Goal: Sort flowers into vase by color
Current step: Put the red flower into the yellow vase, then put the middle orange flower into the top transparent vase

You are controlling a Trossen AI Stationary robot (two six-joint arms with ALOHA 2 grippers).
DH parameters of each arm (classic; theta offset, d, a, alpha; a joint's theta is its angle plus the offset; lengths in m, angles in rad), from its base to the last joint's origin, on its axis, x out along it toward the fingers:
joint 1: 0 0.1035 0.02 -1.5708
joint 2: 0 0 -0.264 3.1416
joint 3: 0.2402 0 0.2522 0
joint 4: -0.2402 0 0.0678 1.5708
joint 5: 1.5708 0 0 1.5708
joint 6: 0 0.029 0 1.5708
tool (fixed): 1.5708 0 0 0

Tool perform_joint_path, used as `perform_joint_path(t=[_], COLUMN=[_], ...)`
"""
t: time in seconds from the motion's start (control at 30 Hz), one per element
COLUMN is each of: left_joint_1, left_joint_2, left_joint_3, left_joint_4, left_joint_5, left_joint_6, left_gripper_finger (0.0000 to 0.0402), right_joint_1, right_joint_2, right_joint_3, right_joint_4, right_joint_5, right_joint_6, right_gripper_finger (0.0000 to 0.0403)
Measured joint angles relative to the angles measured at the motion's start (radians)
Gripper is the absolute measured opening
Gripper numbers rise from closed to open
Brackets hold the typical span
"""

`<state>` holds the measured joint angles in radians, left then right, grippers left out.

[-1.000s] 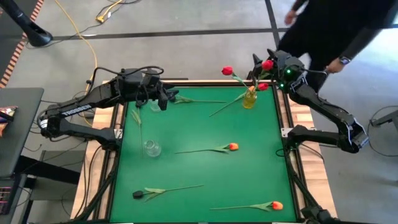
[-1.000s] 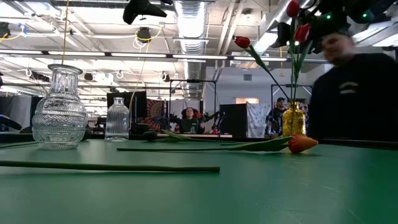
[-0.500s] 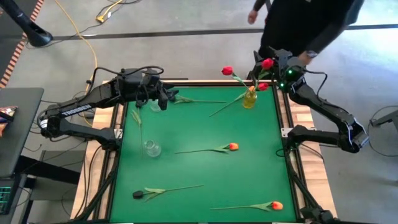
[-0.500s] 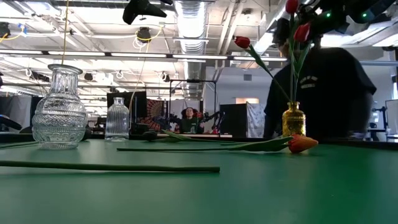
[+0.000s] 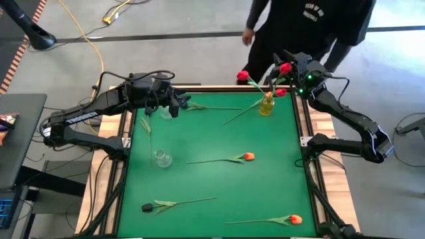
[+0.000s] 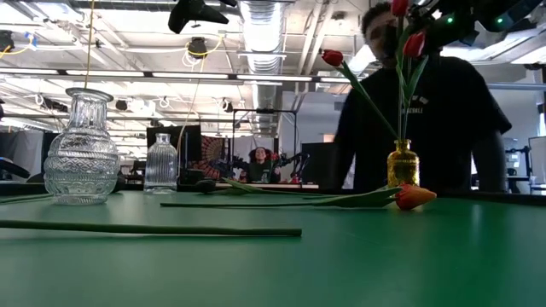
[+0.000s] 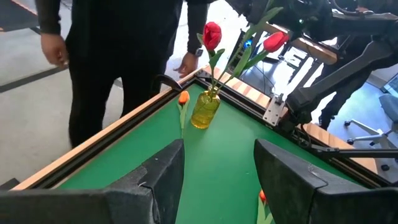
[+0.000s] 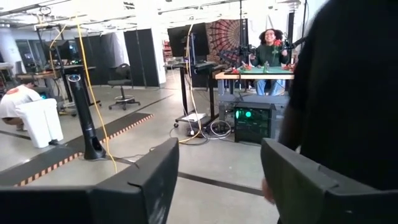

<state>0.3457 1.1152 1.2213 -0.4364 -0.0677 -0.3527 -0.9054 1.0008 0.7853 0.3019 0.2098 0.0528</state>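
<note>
A small yellow vase stands near the far right corner with three red tulips in it by their stems. An orange tulip lies beside it. More flowers lie flat on the green mat: an orange one in the middle, an orange one near the front edge, a dark one at the front left, and one by my left gripper. A clear glass vase stands on the left half. My left gripper hovers open at the far left. My right gripper is open, high above the yellow vase, with nothing between its fingers.
A person in dark clothes stands just beyond the far edge, behind the yellow vase. A second small clear bottle shows in the low view beyond the large clear vase. A long stem lies across the front. Wooden rails frame the mat.
The person behind the table's far edge has walked from the right toward the left, now standing directly behind the yellow vase.
</note>
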Motion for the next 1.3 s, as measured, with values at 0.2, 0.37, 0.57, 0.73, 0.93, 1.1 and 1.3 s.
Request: perform_joint_path(t=[0.2, 0.37, 0.57, 0.73, 0.93, 1.1, 1.3], left_joint_1=[0.000, 0.000, 0.000, 0.000, 0.000, 0.000, 0.000], left_joint_2=[0.000, 0.000, 0.000, 0.000, 0.000, 0.000, 0.000], left_joint_3=[0.000, 0.000, 0.000, 0.000, 0.000, 0.000, 0.000], left_joint_4=[0.000, 0.000, 0.000, 0.000, 0.000, 0.000, 0.000], left_joint_5=[0.000, 0.000, 0.000, 0.000, 0.000, 0.000, 0.000], left_joint_6=[0.000, 0.001, 0.001, 0.001, 0.001, 0.001, 0.002], left_gripper_finger=[0.0180, 0.0180, 0.0180, 0.0180, 0.0180, 0.0180, 0.0180], right_joint_1=[0.000, 0.000, 0.000, 0.000, 0.000, 0.000, 0.000], right_joint_2=[0.000, 0.000, 0.000, 0.000, 0.000, 0.000, 0.000], right_joint_3=[0.000, 0.000, 0.000, 0.000, 0.000, 0.000, 0.000], right_joint_4=[-0.001, -0.001, 0.006, 0.008, 0.022, 0.023, 0.024], right_joint_5=[0.001, 0.000, -0.010, -0.025, -0.025, -0.025, -0.025], right_joint_6=[-0.001, -0.001, -0.001, -0.001, -0.001, 0.000, -0.001], right_gripper_finger=[0.0163, 0.0064, 0.0039, 0.0105, 0.0214, 0.0284, 0.0321])
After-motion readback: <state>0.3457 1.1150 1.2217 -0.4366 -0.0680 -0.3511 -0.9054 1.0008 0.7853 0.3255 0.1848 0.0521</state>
